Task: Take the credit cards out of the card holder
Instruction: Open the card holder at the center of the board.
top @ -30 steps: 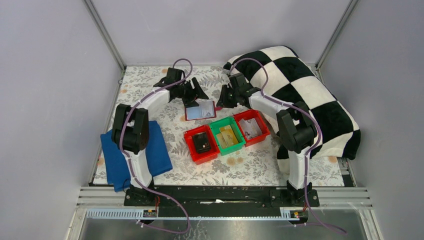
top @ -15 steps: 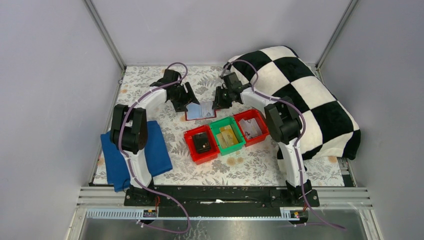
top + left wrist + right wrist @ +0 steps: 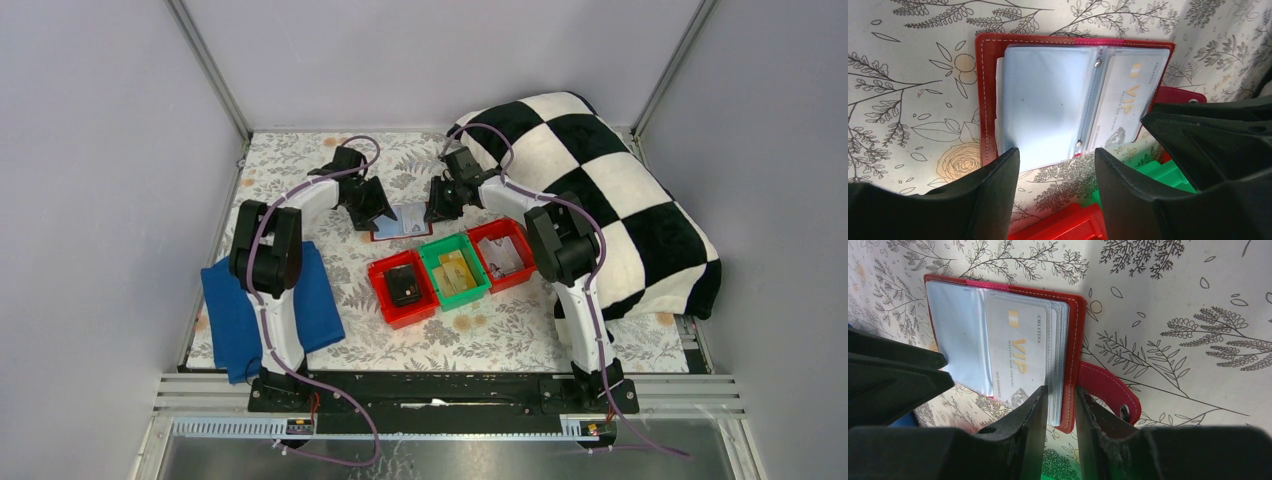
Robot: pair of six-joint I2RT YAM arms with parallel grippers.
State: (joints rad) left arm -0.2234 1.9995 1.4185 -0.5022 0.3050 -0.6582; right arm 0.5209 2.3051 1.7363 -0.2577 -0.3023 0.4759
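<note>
Right gripper (image 3: 1060, 392): jaws parted only narrowly, tips over the near edge of the card holder (image 3: 1075, 335) on its right page, where the sleeve edges stack. Contact not resolvable. Left gripper (image 3: 1055, 157): jaws spread wide, tips at the near edge of the left page. Holder lies open and flat on the table (image 3: 1173, 290), strap tab (image 3: 1108, 385) splayed right. Credit card (image 3: 1018, 355) marked VIP sits in the top right sleeve.

Judgement: left should pin the cover. Right should catch the card edge alone, not the sleeve, and draw slowly, or the whole holder lifts.
</note>
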